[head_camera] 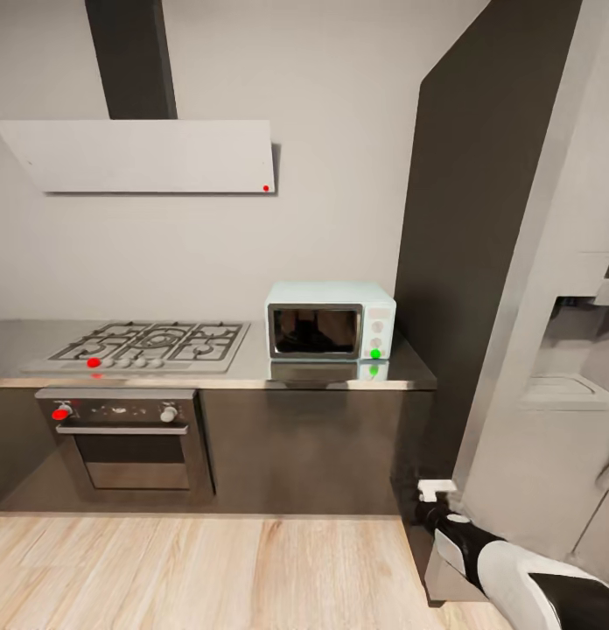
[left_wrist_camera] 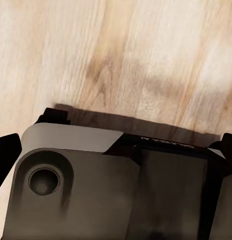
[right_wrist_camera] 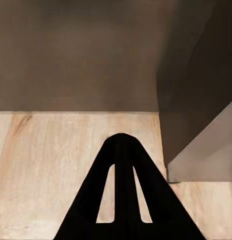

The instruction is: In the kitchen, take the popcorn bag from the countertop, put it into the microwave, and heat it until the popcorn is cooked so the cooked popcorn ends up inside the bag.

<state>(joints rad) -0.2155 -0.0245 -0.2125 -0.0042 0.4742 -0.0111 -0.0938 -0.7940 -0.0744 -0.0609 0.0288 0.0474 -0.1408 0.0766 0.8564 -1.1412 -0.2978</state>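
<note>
One microwave [head_camera: 331, 321] sits on the worktop [head_camera: 252, 372], door shut, beside the stove [head_camera: 147, 343]. The right fingers [right_wrist_camera: 123, 145] are pressed together, holding nothing. I cannot tell about the left fingers.

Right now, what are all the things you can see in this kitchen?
microwave: one, pale mint-blue, dark glass door shut, green dot; on the countertop's right end.
countertop: one, grey metal, above dark cabinets.
gas hob: one, steel, red dot; set in the countertop, left of the microwave.
oven: one, steel and black, red knob; under the hob.
extractor hood: one, white, on the wall.
fridge: one, grey, far right.
floor: light wood planks.
popcorn bag: cannot spot it.
right gripper: one, black, tips together, near the floor.
right arm: white and black, low right.
</note>
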